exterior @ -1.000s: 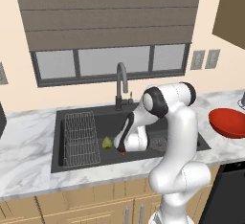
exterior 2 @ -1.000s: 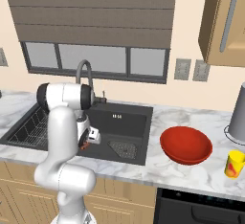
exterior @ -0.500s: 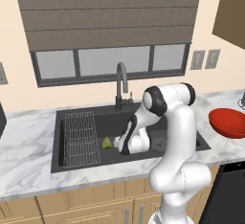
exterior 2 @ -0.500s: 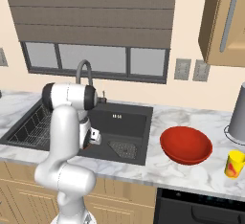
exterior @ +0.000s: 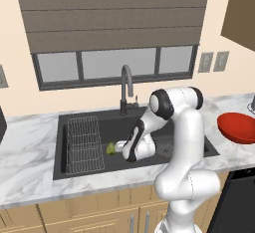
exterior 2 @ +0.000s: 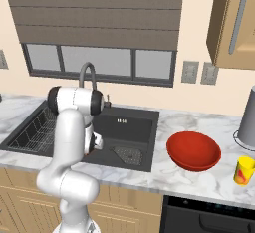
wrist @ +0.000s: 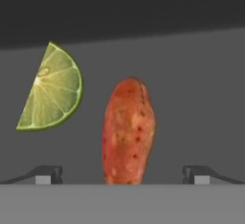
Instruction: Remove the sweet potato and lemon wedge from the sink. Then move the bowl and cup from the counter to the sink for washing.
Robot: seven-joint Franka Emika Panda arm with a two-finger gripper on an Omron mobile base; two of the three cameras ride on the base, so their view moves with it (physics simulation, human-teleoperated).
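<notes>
Even, soft, shadowless rendered light

Sweet potato beside lemon wedge in sink; red bowl on counter.

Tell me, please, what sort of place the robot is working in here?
It looks like a home kitchen, in simulation. A dark sink with an arched faucet is set into a marble counter under a window, with wooden cabinets above and a red bowl beside the sink.

We see a grey paper towel roll standing at the right end of the marble counter, near the back wall. Above it hangs a wooden cabinet, and two wall outlets sit beside the window.
</notes>
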